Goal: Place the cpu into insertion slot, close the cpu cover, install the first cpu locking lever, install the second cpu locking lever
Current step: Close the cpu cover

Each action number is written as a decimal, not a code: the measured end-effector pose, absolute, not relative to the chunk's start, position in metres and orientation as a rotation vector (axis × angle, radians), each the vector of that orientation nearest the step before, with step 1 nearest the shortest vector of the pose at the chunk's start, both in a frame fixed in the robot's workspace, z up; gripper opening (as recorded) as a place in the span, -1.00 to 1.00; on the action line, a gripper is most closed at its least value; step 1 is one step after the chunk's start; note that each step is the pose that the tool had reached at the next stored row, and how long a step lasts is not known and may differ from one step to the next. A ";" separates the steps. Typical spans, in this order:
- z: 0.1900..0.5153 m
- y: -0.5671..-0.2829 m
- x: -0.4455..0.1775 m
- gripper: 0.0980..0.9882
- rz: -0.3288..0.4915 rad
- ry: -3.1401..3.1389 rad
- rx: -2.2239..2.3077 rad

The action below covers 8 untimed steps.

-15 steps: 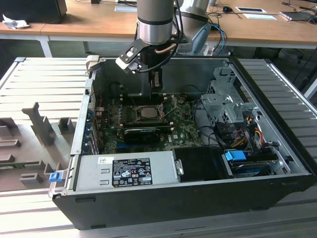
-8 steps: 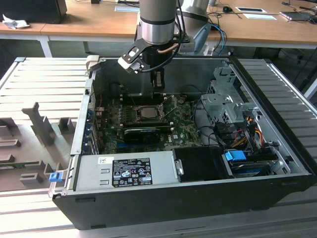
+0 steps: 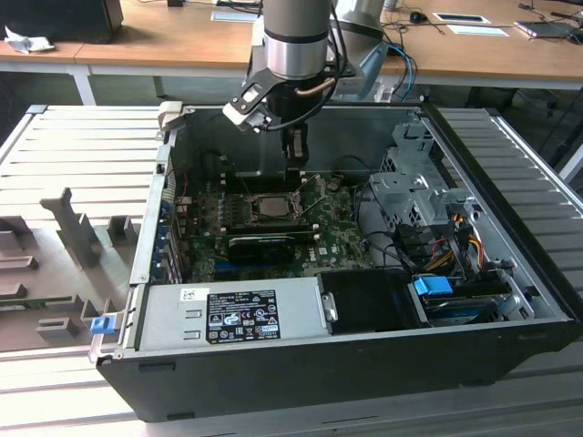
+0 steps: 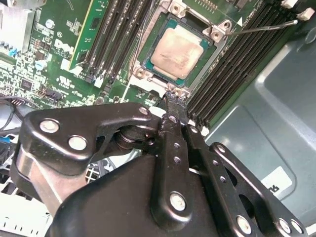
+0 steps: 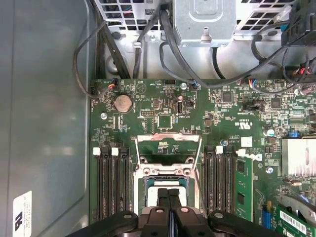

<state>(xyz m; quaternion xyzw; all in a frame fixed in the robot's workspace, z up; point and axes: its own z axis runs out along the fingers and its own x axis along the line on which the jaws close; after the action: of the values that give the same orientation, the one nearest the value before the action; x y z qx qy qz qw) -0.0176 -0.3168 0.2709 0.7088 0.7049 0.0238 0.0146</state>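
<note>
Cpu (image 4: 178, 53) lying flat, metal top up, in insertion slot (image 4: 146, 59), pincer (image 4: 174, 97) closed, empty

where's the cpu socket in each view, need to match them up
Exterior view: socket midway on the green board, right by the pincer tip.
Second wrist view: socket just past the pincer tip, chip seated in it.
First wrist view: socket partly behind the pincer, between black memory slots.
Shared landmark: the shut pincer at the socket's edge.

End effector (image 5: 169, 193) points down (fingers together).
</note>
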 end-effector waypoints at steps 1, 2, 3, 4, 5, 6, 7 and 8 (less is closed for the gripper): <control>0.273 -0.317 -0.018 -0.98 0.074 2.194 2.206; 0.275 -0.317 -0.018 -0.98 0.074 2.194 2.206; 0.278 -0.317 -0.018 -0.98 0.074 2.194 2.206; 0.280 -0.317 -0.017 -0.98 0.074 2.194 2.206; 0.282 -0.317 -0.017 -0.98 0.074 2.194 2.206; 0.283 -0.317 -0.016 -0.98 0.074 2.194 2.206; 0.284 -0.317 -0.016 -0.98 0.074 2.194 2.206; 0.285 -0.316 -0.015 -0.98 0.074 2.194 2.206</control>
<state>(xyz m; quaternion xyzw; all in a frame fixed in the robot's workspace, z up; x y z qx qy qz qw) -0.0146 -0.3165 0.2850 0.7087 0.7049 0.0238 0.0146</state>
